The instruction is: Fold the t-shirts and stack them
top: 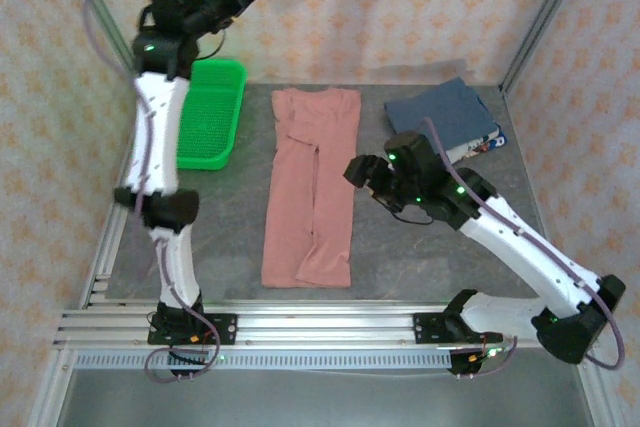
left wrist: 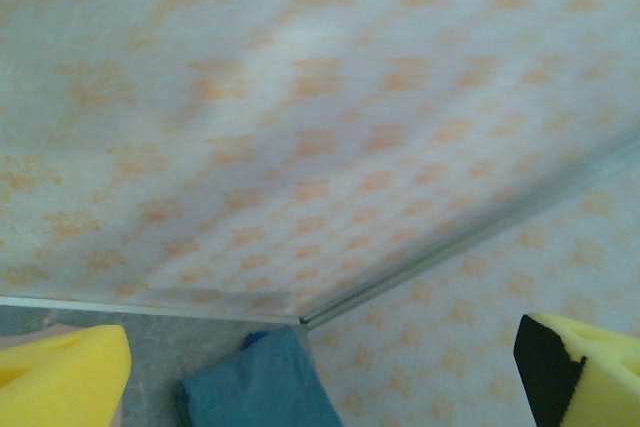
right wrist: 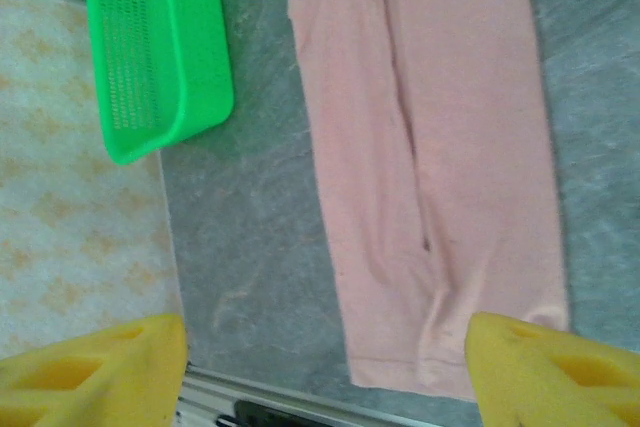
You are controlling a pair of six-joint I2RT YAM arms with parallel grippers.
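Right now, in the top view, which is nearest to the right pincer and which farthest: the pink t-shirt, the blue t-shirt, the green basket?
From the right pincer:
1. Pink t-shirt, directly to its left.
2. Blue t-shirt, behind it on the right.
3. Green basket, far-left corner.

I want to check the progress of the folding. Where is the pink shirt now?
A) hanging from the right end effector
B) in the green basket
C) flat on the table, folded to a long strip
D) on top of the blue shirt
C: the pink shirt lies flat as a long narrow strip on the table, between the basket and the blue shirt, touching neither.
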